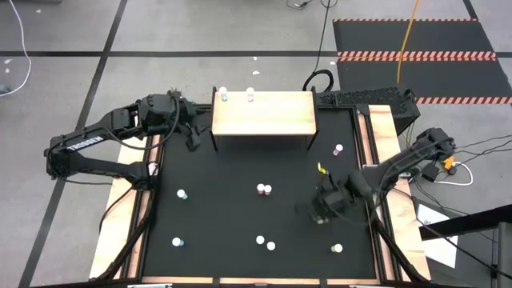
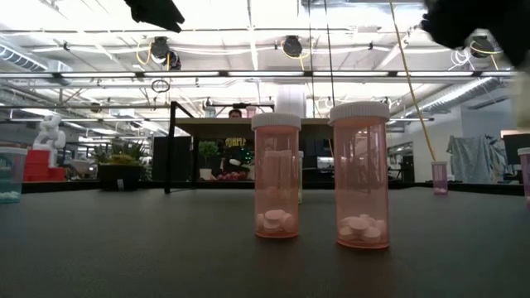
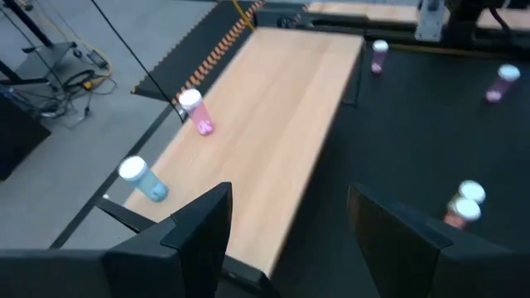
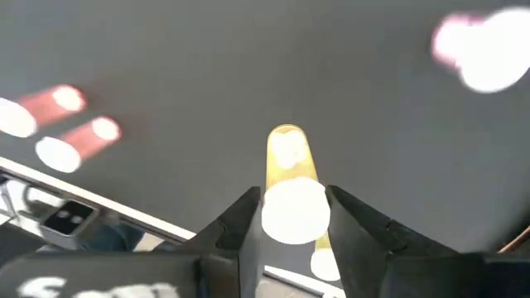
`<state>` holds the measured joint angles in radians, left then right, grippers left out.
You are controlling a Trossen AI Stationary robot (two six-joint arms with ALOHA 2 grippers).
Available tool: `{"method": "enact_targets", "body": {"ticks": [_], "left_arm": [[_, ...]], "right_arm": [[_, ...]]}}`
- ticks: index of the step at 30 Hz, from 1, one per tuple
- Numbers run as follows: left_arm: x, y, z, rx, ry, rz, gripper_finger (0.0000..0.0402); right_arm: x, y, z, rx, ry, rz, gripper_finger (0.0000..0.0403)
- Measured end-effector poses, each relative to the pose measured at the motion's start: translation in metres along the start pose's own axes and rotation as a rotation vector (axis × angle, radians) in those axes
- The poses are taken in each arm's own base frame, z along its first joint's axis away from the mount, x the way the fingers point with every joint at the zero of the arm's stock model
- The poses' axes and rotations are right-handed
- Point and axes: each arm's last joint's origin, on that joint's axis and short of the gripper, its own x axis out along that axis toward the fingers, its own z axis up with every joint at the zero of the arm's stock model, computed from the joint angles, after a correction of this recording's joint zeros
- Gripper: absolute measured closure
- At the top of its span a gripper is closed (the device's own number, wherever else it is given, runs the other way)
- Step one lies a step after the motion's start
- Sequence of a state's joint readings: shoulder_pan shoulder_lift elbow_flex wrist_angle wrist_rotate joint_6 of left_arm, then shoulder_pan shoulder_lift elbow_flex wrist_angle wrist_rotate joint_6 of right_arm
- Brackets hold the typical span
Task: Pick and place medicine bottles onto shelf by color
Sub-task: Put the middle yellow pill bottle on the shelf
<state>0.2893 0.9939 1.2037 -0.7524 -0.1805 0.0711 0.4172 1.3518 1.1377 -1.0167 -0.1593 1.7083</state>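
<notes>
A yellow medicine bottle (image 4: pixel 290 186) is clamped between the fingers of the right gripper (image 1: pixel 326 202), at lower right of centre in the high view. In the right wrist view its white cap sits between the fingertips and its long axis runs straight away from the wrist. The wooden shelf (image 1: pixel 264 120) lies toward the top centre, well apart from it. A blue bottle (image 1: pixel 223 95) and a pink bottle (image 1: pixel 250 94) stand upright on the shelf's far edge. The left gripper (image 1: pixel 189 136) is held partly open and empty just beside the shelf's left end, much nearer to it.
</notes>
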Motion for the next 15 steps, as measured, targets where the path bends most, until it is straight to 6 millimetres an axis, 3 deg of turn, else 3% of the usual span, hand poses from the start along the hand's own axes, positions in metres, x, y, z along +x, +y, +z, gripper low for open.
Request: {"method": "enact_targets", "body": {"ticks": [9, 15], "left_arm": [[-0.001, -0.006, 0.0, 0.018, -0.005, -0.028, 0.0158], [-0.001, -0.005, 0.004, -0.03, -0.037, -0.019, 0.0158]], "right_arm": [[-0.062, 0.021, 0.074, -0.207, -0.067, -0.068, 0.029], [-0.094, 0.021, 0.136, -0.37, -0.111, -0.05, 0.029]]}}
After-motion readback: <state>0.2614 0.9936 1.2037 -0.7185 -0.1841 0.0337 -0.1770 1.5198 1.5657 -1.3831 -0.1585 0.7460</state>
